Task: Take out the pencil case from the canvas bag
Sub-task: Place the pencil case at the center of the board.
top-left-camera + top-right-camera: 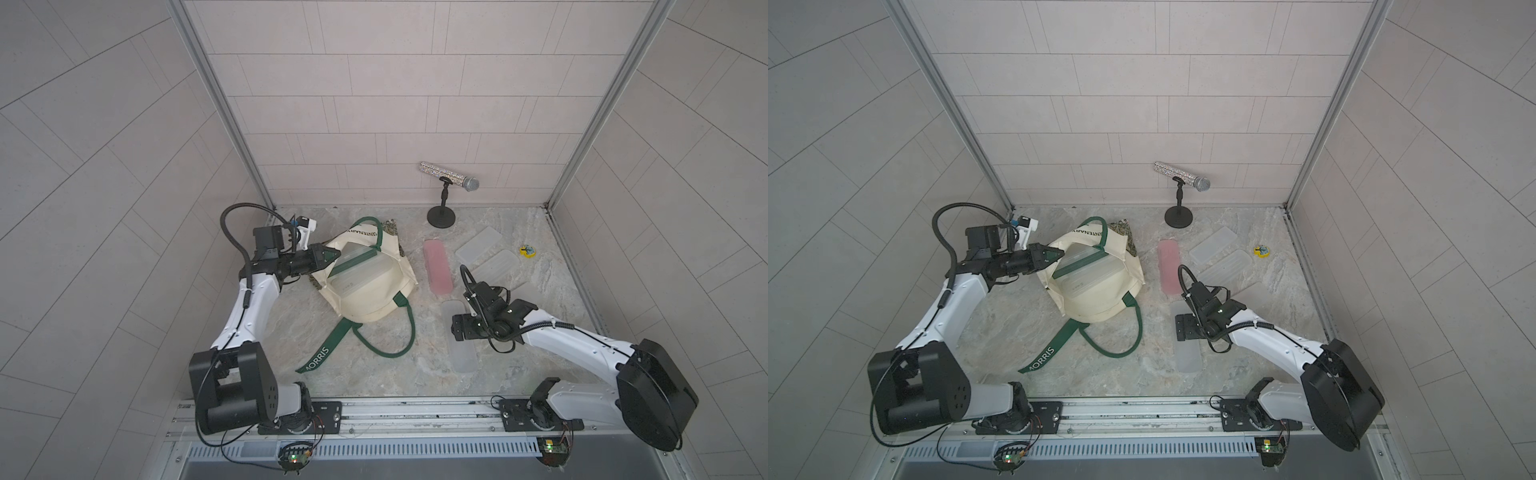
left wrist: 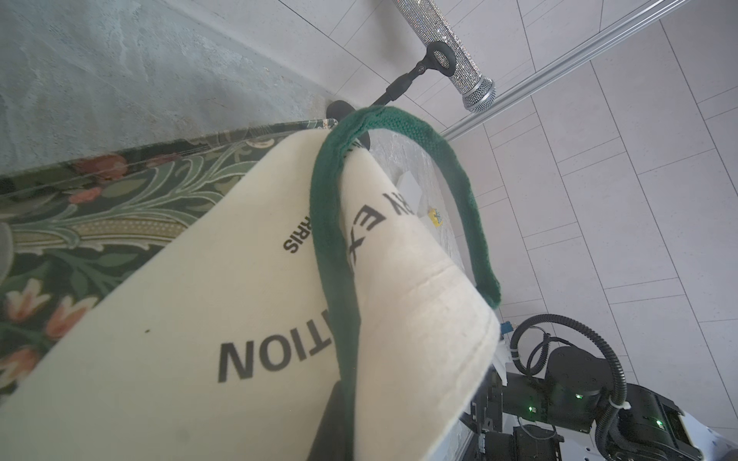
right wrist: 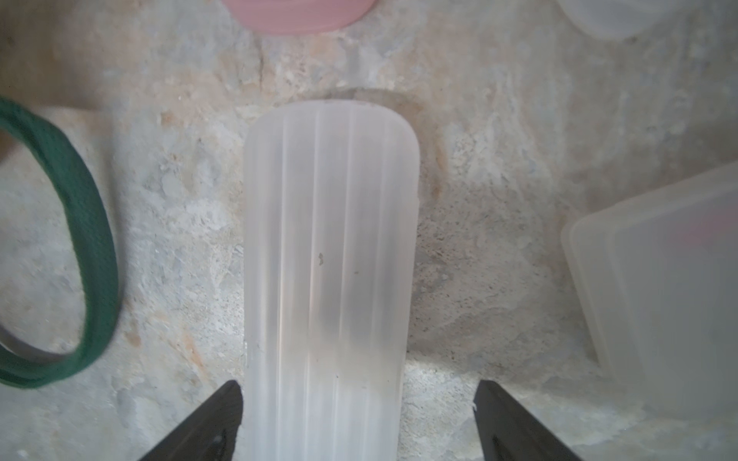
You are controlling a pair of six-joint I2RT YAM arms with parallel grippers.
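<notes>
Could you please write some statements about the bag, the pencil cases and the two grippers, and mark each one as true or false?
1. The left gripper is shut on the rim of the cream canvas bag. True.
2. The right gripper is clamped on the ribbed translucent pencil case. False: its jaws stand open on either side of the case.
3. The pink pencil case is inside the bag. False: it lies on the marble-patterned table, beside the bag.
4. The glittery microphone sits on a black stand. True.
</notes>
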